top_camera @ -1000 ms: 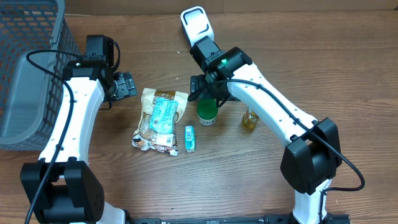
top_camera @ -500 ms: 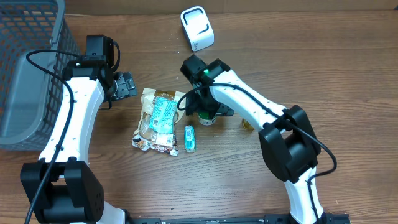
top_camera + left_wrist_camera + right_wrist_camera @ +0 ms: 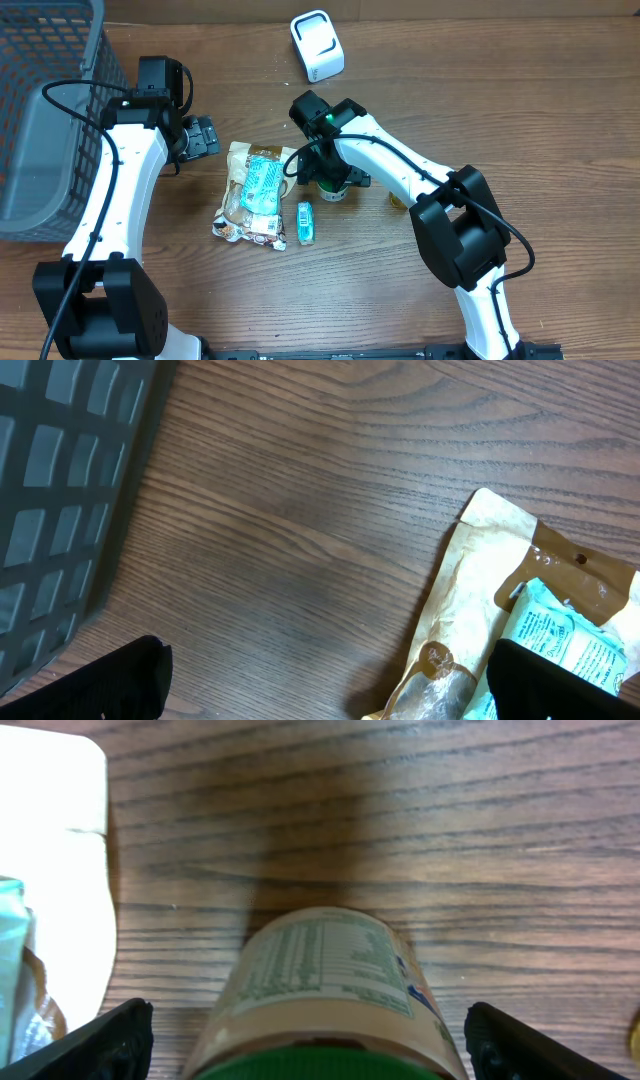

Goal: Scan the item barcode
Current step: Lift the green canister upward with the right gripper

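Upright green-lid bottle (image 3: 330, 960) sits dead centre between your right gripper (image 3: 310, 1020) fingers, jaws wide, not clamped yet. left gripper (image 3: 325, 665) open too, farther off.

Left arm (image 3: 120, 190): rose from the lower left corner of the overhead frame, white link running up the left side, black wrist bent over near the upper left. Left gripper (image 3: 205, 137) pointed nearly straight down at the table, jaws spread wide; in its wrist view only the two dark fingertips (image 3: 95, 680) showed, at the bottom corners. Right arm (image 3: 400, 165): base at lower right, elbow folded mid-right, forearm reaching up-left to centre, green light lit on the wrist. Right gripper (image 3: 328, 176) pointed down-frame, jaws wide apart; fingertips (image 3: 105, 1040) sat at both bottom corners of its wrist view
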`<state>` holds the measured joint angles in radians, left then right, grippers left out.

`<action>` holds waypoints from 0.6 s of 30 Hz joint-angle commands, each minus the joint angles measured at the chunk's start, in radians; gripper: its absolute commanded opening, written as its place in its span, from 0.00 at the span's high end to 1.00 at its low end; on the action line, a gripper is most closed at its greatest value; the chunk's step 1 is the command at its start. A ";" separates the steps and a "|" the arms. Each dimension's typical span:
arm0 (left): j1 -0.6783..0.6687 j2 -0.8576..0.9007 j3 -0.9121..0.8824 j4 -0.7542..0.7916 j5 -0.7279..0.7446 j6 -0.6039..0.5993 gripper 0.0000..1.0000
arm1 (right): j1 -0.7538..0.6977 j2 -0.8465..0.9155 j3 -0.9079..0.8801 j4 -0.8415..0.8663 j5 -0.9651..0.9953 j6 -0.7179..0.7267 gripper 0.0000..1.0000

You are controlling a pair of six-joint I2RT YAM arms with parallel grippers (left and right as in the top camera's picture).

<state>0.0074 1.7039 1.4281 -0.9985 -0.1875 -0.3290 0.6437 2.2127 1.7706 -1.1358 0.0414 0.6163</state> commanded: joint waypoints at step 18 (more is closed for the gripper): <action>-0.001 -0.004 0.014 0.004 -0.003 0.019 0.00 | 0.000 0.010 -0.018 -0.003 0.008 0.050 0.07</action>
<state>0.0074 1.7039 1.4281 -0.9985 -0.1875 -0.3290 0.6437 2.2154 1.7603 -1.1416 0.0410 0.6628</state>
